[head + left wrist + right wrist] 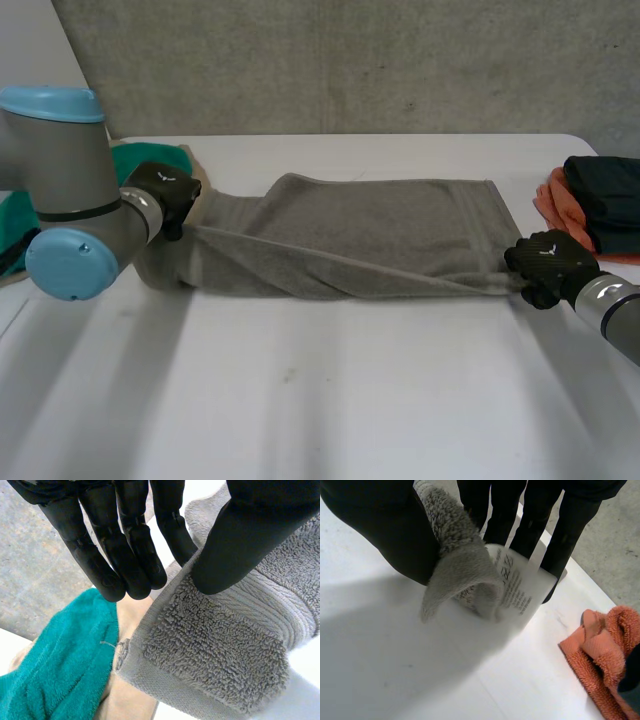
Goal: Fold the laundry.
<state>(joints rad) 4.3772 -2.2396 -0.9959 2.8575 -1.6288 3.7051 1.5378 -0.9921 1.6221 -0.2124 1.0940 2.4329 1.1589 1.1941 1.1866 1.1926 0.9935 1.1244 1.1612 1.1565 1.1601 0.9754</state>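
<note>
Stretched taut across the middle of the head view, on the white table (320,400): grey terry towel (350,235), looped pile, long edge rolled over. Left end pinched between thumb and fingers of left hand (165,195). Right corner, with printed care label (520,587), pinched by right hand (550,262). Upper left: teal terry cloth (150,158). Right edge: orange cloth (552,205) under dark garment (608,200).

Robot test lab, right in front of me.
Bare grey concrete floor (350,60) behind, plain white table (300,400) in front, a grey robot arm with light-blue caps (60,170) working over it, a teal terry cloth (145,158) and an orange terry cloth (550,205) parked at the table's ends.
</note>
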